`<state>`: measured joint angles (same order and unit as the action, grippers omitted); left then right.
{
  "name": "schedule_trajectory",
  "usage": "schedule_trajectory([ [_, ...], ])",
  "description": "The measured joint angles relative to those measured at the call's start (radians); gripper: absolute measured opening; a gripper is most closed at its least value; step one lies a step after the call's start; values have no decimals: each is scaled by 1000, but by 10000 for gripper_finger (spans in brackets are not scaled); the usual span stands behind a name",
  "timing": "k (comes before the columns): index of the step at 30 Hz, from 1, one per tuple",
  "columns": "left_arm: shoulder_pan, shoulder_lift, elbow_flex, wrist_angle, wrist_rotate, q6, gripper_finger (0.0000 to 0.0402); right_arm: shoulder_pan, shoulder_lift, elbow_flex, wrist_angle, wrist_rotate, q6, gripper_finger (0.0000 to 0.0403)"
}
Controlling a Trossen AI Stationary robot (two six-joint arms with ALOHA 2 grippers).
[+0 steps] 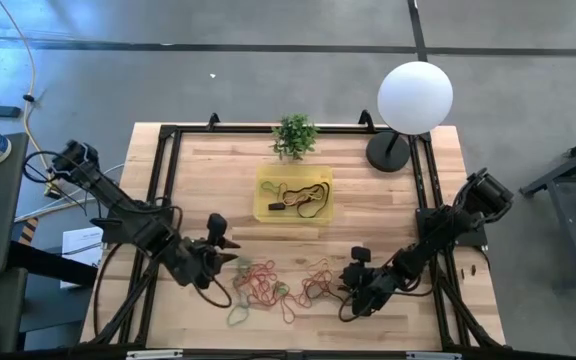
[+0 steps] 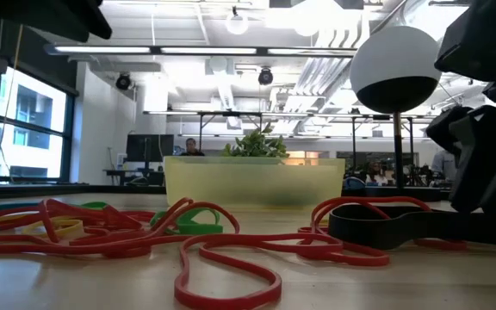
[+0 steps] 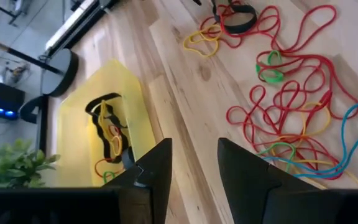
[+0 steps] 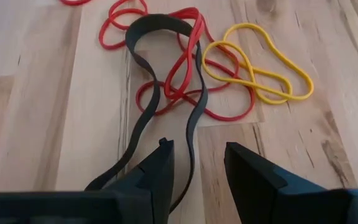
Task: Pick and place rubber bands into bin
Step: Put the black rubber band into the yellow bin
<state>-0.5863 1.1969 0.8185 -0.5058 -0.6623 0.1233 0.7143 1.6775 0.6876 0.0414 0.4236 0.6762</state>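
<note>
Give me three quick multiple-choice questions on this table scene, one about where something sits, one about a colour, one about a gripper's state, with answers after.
1. Where is the bin relative to the potted plant?
A. Directly in front of it, toward the arms
B. Behind it, at the far edge
C. Off the table

2. What colour is the band running between the right gripper's fingers?
A. Yellow
B. Black
C. Green

3. How does the left gripper stand?
A. Shut on a red band
B. Open, holding nothing
C. Out of view

Answers:
1. A, the high view shows the bin just nearer the arms than the plant.
2. B, the right wrist view shows a black loop trailing into the finger gap.
3. B, the left wrist view shows bare wood between the spread fingers.
</note>
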Motion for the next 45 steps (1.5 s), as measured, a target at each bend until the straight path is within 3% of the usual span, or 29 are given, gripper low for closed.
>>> schedule_trajectory([
  [11, -38, 0, 0, -29, -56, -54, 117, 0, 53, 2, 7, -10, 41, 87],
  [18, -36, 0, 0, -29, -59, -53, 117, 0, 55, 2, 7, -4, -14, 9],
  [25, -36, 1, 0, -30, -59, -53, 118, -1, 32, 0, -39, 46, -42, 5],
  [33, -36, 1, 0, -39, -64, -58, 118, -20, -36, 99, -280, 102, -83, 3],
  [45, -36, 2, -2, -51, -64, -76, 118, -83, -82, 388, -675, 229, -296, 2],
])
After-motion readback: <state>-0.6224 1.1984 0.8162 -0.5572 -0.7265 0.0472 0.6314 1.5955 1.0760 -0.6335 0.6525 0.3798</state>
